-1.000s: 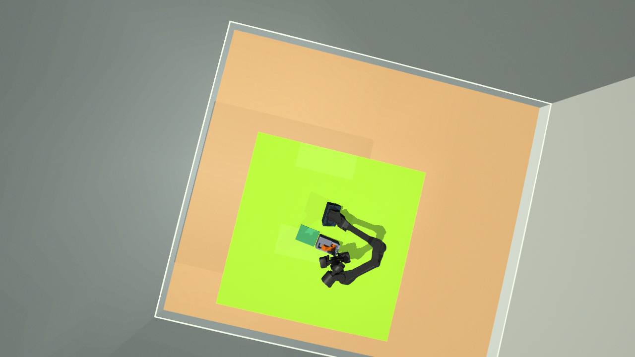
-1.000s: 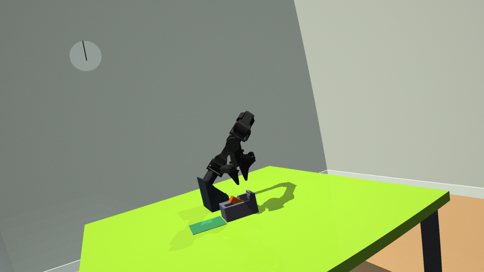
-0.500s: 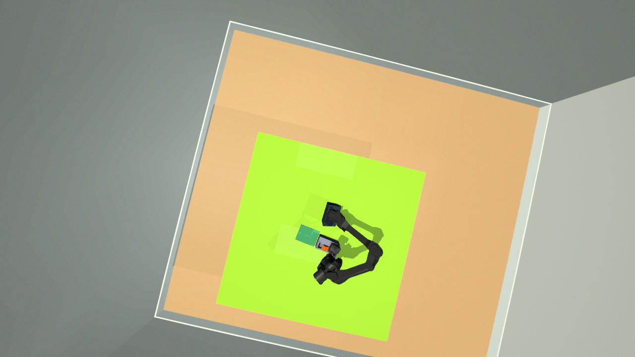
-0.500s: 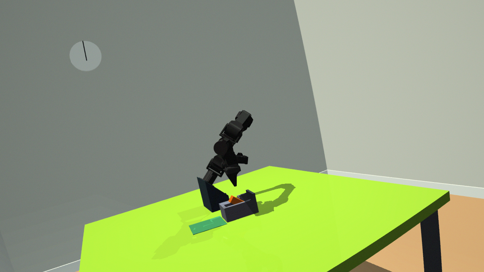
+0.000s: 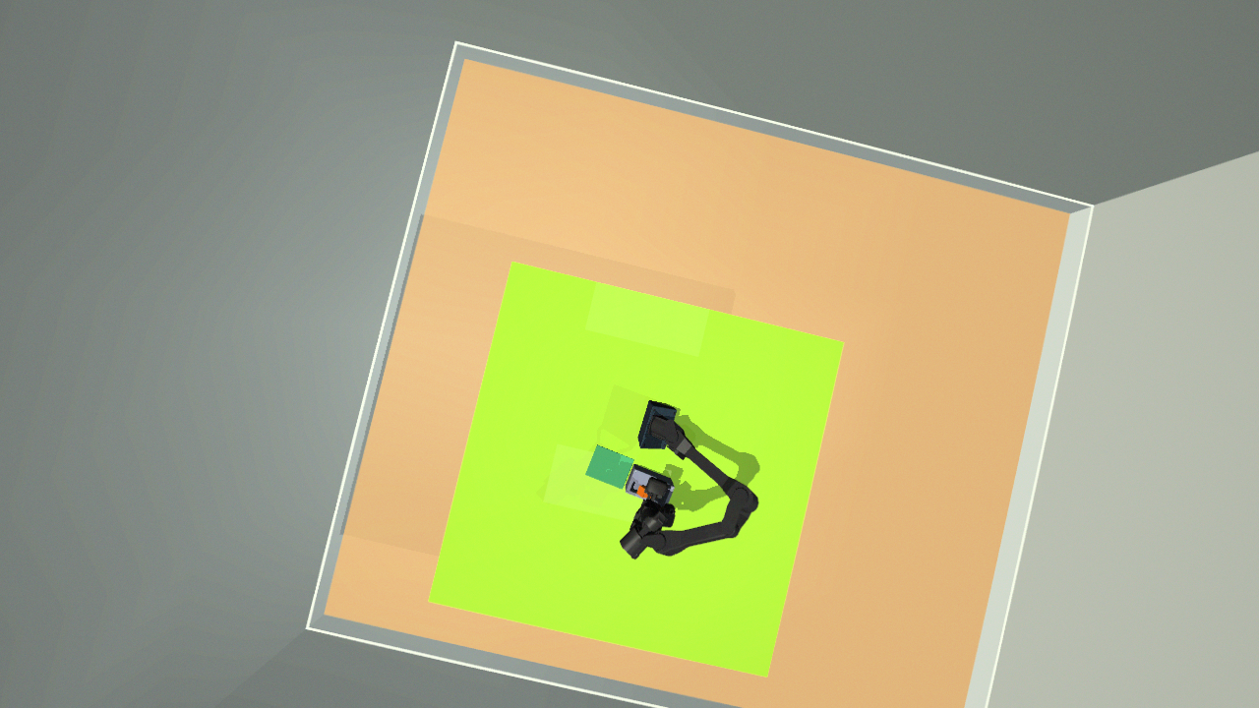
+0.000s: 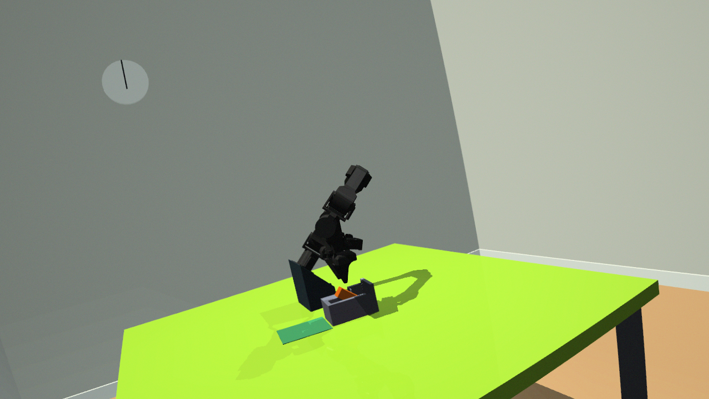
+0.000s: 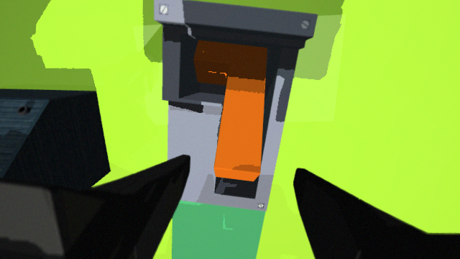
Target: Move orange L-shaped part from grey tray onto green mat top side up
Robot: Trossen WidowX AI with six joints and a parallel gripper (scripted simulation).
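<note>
The orange L-shaped part sits tilted in the grey tray. Its L-shaped end is down in the deep, shaded side of the pocket. Its straight end is raised above the pocket floor, on the side towards the green mat. My gripper is open and empty, above the tray. In the wrist view the fingertips appear on either side of the raised end, with wide gaps. In the top view the arm partly hides the tray.
The dark robot base stands close beside the tray. The tray has a raised wall at its L-shaped end. The mat lies against the tray's opposite end, on the bright green table.
</note>
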